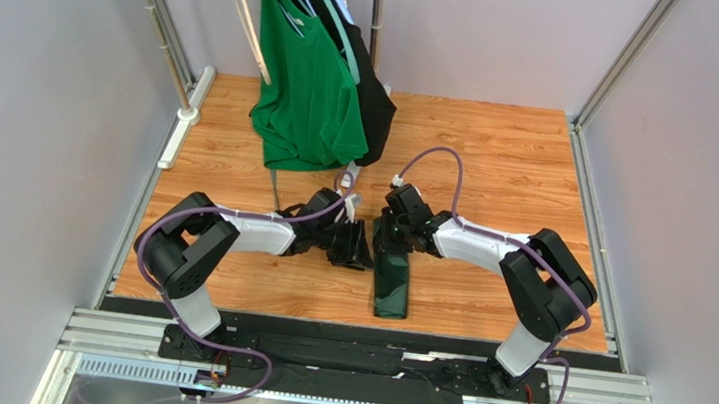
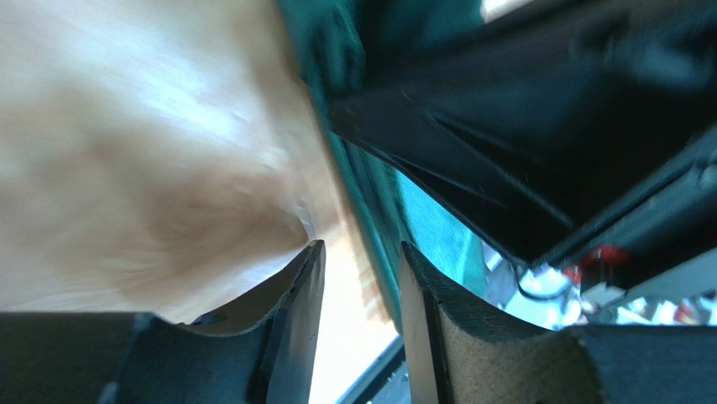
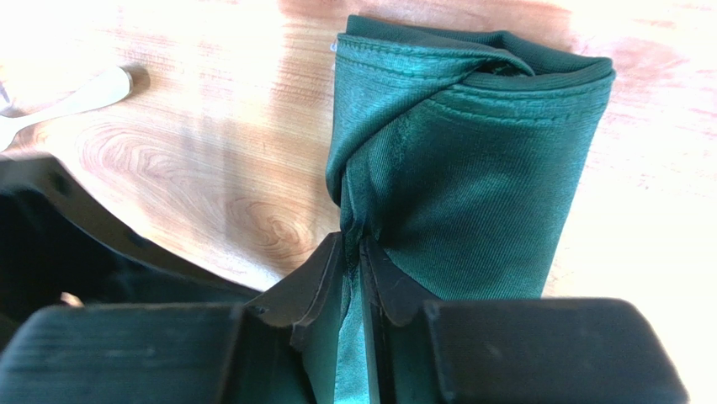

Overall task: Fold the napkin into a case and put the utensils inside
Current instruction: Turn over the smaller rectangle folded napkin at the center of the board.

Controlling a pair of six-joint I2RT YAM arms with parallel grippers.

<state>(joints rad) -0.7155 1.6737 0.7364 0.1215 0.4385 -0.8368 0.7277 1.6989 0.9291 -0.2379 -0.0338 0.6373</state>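
The dark green napkin (image 1: 391, 281) lies on the wooden table as a narrow, long folded strip, running from between the two grippers toward the near edge. In the right wrist view the napkin (image 3: 471, 160) shows rolled layers with a stitched hem at its far end. My right gripper (image 3: 353, 244) pinches a raised fold of this cloth between its tips. My left gripper (image 2: 363, 252) stands open just left of the napkin's edge (image 2: 370, 202), with the napkin's green edge showing between its fingers. One silver utensil handle (image 3: 76, 97) lies on the wood to the left of the napkin.
A bright green T-shirt (image 1: 310, 86) and a black garment (image 1: 376, 103) hang from a rack at the back centre. Metal frame rails (image 1: 148, 200) border the table left and right. The two grippers (image 1: 375, 239) sit almost touching mid-table.
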